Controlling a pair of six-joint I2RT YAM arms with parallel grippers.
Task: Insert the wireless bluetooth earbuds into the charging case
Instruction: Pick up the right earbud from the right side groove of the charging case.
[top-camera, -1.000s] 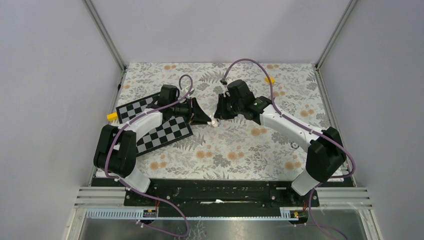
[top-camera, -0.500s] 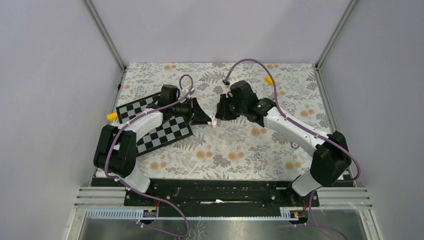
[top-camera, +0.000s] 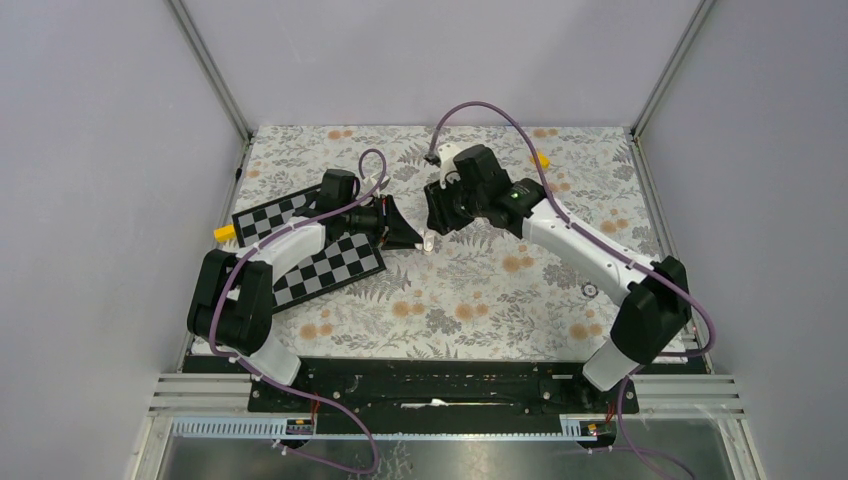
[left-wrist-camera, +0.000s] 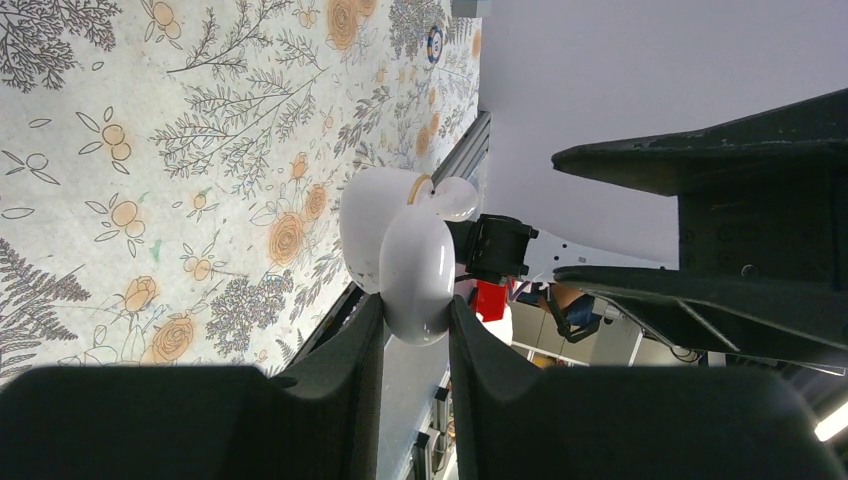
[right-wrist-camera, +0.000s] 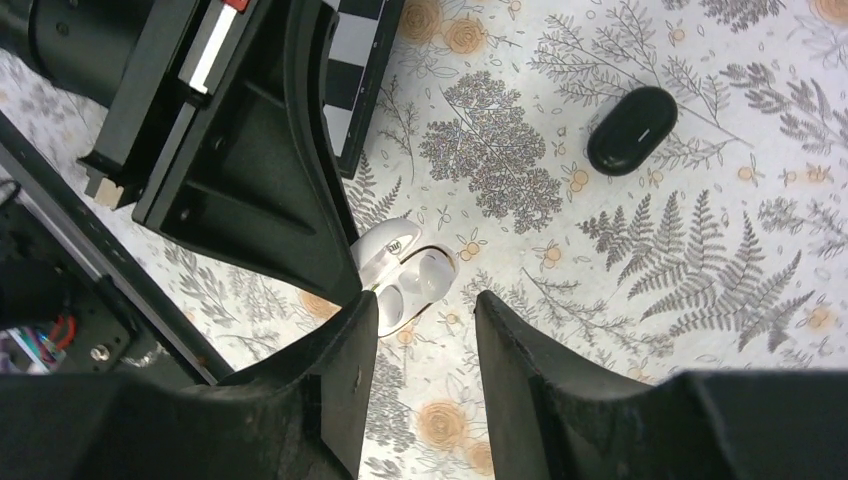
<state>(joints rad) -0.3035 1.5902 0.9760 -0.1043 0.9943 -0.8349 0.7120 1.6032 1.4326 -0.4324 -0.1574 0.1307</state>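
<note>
An open white charging case sits near center at the tip of the left gripper, which fills 10 o'clock. The right gripper jaws stand apart at 6 o'clock. A black oval object lies on the floral table at 2 o'clock.

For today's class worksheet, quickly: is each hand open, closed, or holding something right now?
Left hand: closed on the white charging case.
Right hand: open, holding nothing.

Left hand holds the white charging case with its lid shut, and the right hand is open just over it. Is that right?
Not quite: the lid is open, not shut. The right wrist view shows the white charging case hinged open, held by the left hand, with the right hand open just over it.
</note>
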